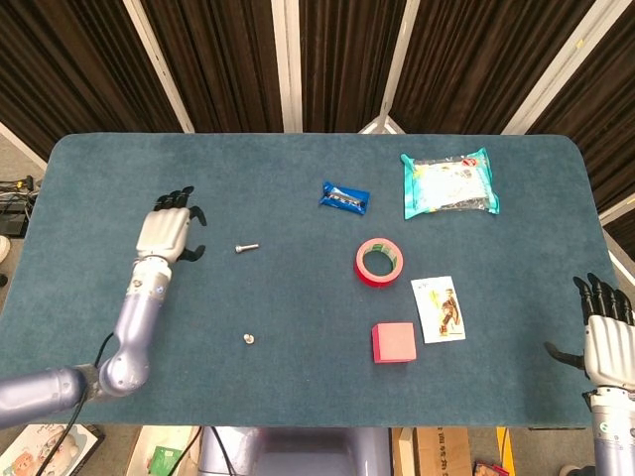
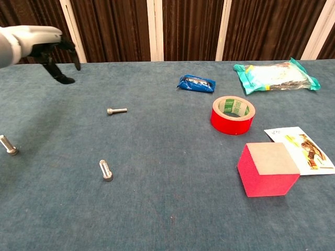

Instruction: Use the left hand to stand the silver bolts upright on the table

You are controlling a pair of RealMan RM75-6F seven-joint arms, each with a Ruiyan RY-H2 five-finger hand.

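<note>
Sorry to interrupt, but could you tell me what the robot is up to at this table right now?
It is standing silver bolts upright with its left hand, which hovers open over the table's left side, holding nothing. One bolt lies flat just right of that hand. A second bolt and a third at the left edge of the chest view appear upright. The right hand waits open at the right edge. The red tape roll sits untouched.

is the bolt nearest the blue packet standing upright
No, that bolt lies flat on its side on the table, left of the blue packet, in the chest view.
</note>
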